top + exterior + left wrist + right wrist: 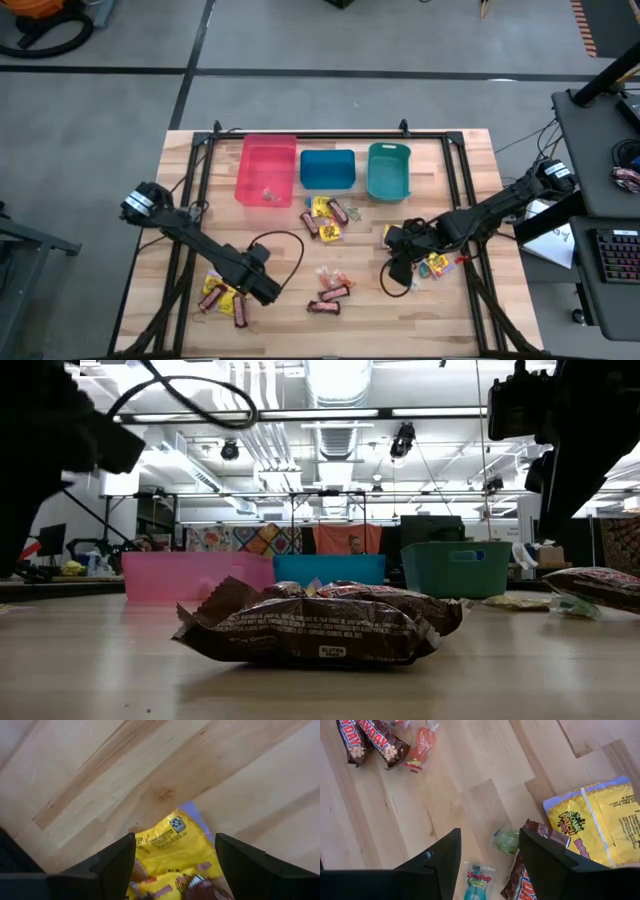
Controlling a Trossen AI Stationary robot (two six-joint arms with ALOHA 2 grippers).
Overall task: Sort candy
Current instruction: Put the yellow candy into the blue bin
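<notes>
Crinkly foil-plastic wrap on everything: candy judged v. light, soft, slippery, prone to skid on the smooth blond-wood table (pixel 470 160) rather than lift. Nearest in low view: dark brown bar (pixel 310 628), flat pillow pack w/ serrated end fins, best pinched across its narrow width at mid-body, not by the fins. Left gripper (pixel 268 290) sits low at front-left of table; wrist view shows jaws spread wide, nothing held, a yellow packet (pixel 170 847) lying between the fingertips w/ a brown wrapper edge beside it. Packet is a thin square pouch, limp; edge pinch likely needed. Front-left cluster (pixel 222 297) = yellow + brown pieces, some overlapping. Centre-front: brown bars and clear-wrapped orange piece (pixel 421 746). Right gripper (pixel 398 243) at mid-right, jaws apart, empty; in its wrist view a small green clear-wrapped sweet (pixel 506 840), a teal-label piece (pixel 476 881), a brown bar and a yellow sour-candy pouch (pixel 600 817) lie near. Tiny twist-wraps judged hardest to grip. Farther back: mixed pile (pixel 328 215), then rigid plastic bins in a row, pink (pixel 266 168) w/ few small pieces, blue (pixel 328 169), teal (pixel 389 171).
</notes>
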